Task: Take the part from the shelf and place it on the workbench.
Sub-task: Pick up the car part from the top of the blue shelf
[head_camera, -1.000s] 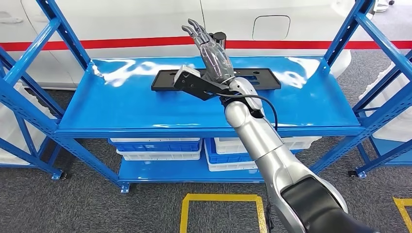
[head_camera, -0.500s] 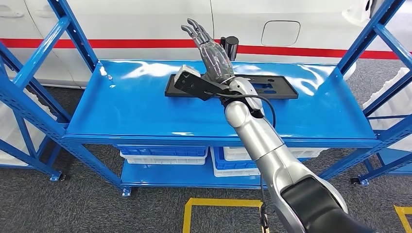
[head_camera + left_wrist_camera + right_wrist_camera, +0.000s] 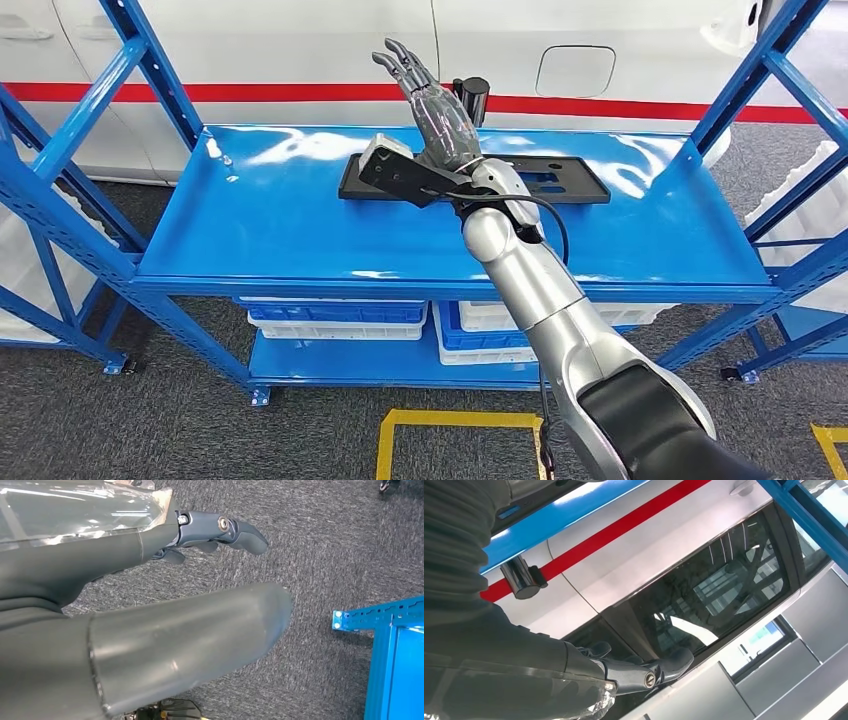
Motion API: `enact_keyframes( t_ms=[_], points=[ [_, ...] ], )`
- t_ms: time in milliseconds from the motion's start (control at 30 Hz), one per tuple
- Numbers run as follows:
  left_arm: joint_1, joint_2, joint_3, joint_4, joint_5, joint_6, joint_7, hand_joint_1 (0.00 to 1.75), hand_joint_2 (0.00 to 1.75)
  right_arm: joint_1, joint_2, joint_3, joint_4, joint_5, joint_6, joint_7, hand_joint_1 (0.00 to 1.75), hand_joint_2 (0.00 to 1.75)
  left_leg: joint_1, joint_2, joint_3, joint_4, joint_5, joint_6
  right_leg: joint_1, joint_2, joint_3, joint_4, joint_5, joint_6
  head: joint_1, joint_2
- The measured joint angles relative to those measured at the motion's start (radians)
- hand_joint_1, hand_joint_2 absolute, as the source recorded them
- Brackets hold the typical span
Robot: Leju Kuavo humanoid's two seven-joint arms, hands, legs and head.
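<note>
The part (image 3: pixel 562 181) is a long flat black plate with cut-outs, lying across the back of the blue shelf's top level (image 3: pixel 270 225). My right hand (image 3: pixel 437 112) is raised over the plate's left half, fingers stretched up and apart, holding nothing. My forearm and the wrist bracket hide the plate's middle. In the right wrist view the right hand (image 3: pixel 639 672) points up toward the white car's window. My left hand (image 3: pixel 212 530) hangs beside my body over grey carpet, fingers loose with nothing in them.
A short black cylinder (image 3: pixel 472 97) stands behind the part at the shelf's back edge. Blue and white bins (image 3: pixel 340 320) sit on the lower level. More blue racks flank both sides. A yellow floor marking (image 3: pixel 455 412) lies before the shelf.
The whole picture shifted between one second ago and half a second ago, so the camera moved; the shelf now sits further right. My right arm keeps the same raised pose.
</note>
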Motion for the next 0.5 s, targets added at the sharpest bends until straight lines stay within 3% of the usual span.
enact_keyframes(
  t_ms=[100,200,267,300,367,433,467,500],
  points=[
    [0.001,0.000,0.000,0.000,-0.004,0.000,-0.002,0.00,0.00,0.000,0.000,0.000,0.002,-0.006,0.000,-0.005,0.00,1.75,0.001,0.000,0.000,0.000,0.000,0.000,0.000,0.000,0.003,0.000,0.000,0.000,0.000,0.000],
    [0.001,0.002,0.001,0.000,-0.011,0.002,0.000,0.00,0.00,-0.002,0.002,0.000,0.004,-0.007,-0.001,-0.008,0.00,1.75,0.001,0.000,0.004,-0.003,-0.008,0.011,-0.006,0.000,0.008,-0.009,-0.001,0.009,-0.001,0.000],
    [0.002,0.001,0.001,0.000,-0.014,0.002,0.001,0.00,0.00,-0.005,0.004,-0.002,0.004,-0.007,-0.002,-0.010,0.00,1.75,0.007,0.002,0.021,-0.020,-0.007,0.022,-0.006,0.000,0.001,0.015,-0.013,0.011,0.000,0.000],
    [0.002,0.001,0.001,0.000,-0.015,0.003,0.002,0.00,0.00,-0.007,0.005,-0.004,0.005,-0.007,-0.002,-0.011,0.00,1.75,0.010,0.003,0.031,-0.029,-0.006,0.025,-0.005,0.000,-0.019,0.058,-0.030,0.007,0.000,0.000],
    [0.001,0.000,0.001,0.000,-0.017,0.003,0.002,0.00,0.00,-0.008,0.004,-0.006,0.006,-0.008,-0.003,-0.011,0.00,1.75,0.013,0.005,0.040,-0.034,-0.009,0.029,-0.007,0.000,-0.100,0.202,-0.082,-0.003,0.000,0.000],
    [0.002,0.000,0.001,0.000,-0.017,0.003,0.003,0.00,0.00,-0.002,0.001,-0.008,0.010,-0.008,-0.003,-0.011,0.00,1.75,0.014,0.004,0.044,-0.033,-0.015,0.025,-0.010,0.000,-0.174,0.309,-0.107,0.002,0.000,0.000],
    [0.003,0.000,0.002,0.000,-0.017,0.003,0.003,0.00,0.00,0.000,0.000,-0.009,0.012,-0.008,-0.003,-0.012,0.00,1.75,0.016,0.003,0.046,-0.032,-0.017,0.021,-0.013,-0.001,-0.183,0.305,-0.094,0.011,0.000,0.000],
    [0.004,-0.001,0.002,0.001,-0.018,0.003,0.004,0.00,0.00,0.001,-0.001,-0.010,0.014,-0.008,-0.003,-0.012,0.00,1.75,0.019,0.002,0.049,-0.029,-0.022,0.015,-0.018,-0.001,-0.169,0.259,-0.063,0.024,0.000,0.000]
  ],
)
